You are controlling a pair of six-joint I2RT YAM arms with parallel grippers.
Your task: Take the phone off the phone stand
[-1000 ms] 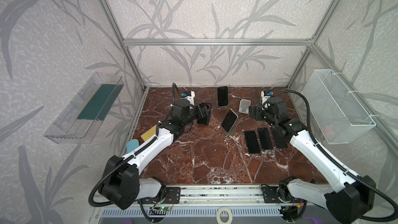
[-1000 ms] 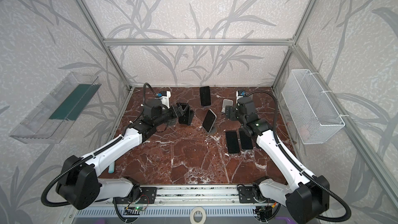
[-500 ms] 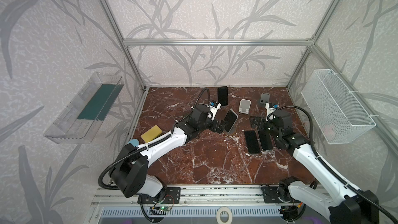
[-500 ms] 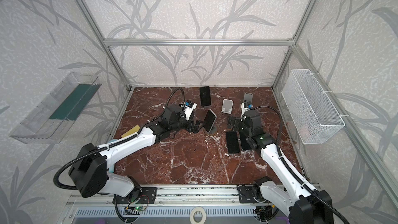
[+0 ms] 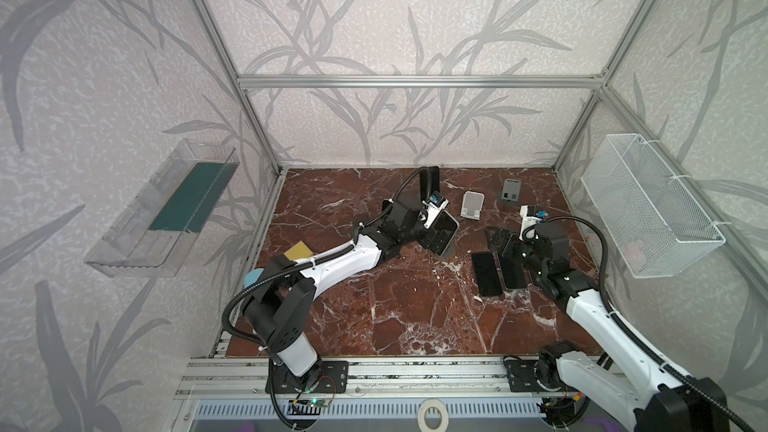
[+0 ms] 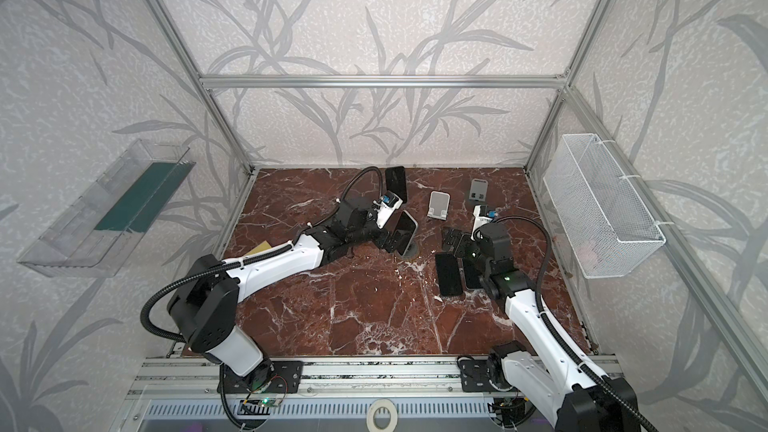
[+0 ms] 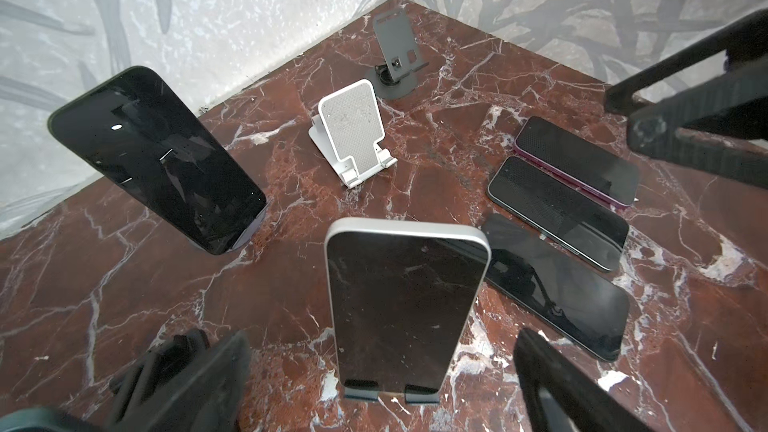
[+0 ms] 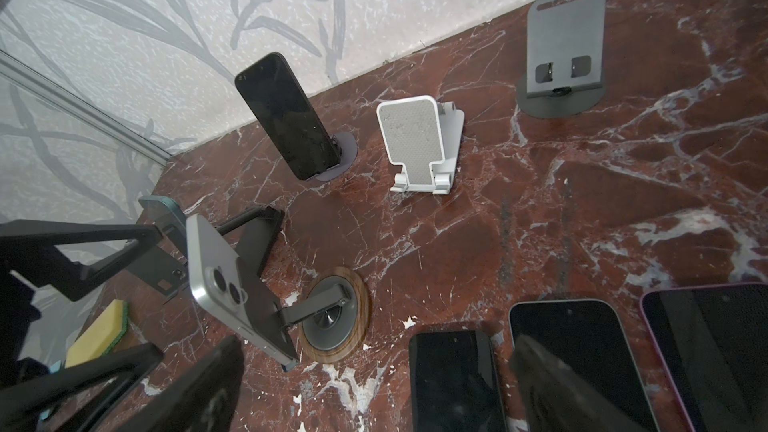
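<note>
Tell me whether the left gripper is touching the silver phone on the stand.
Apart. In the left wrist view the silver phone stands between the fingers of the open left gripper, with bare marble showing on both sides.

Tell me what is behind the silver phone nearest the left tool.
Behind the silver phone, the right wrist view shows its phone stand: dark backplate, hinged arm, round wood-rimmed base. In the left wrist view the phone covers everything except two lip hooks.

Leaf-patterned grey walls point(image 5: 415, 14), red marble floor point(image 5: 395, 305), aluminium frame bars point(image 5: 415, 81)
</note>
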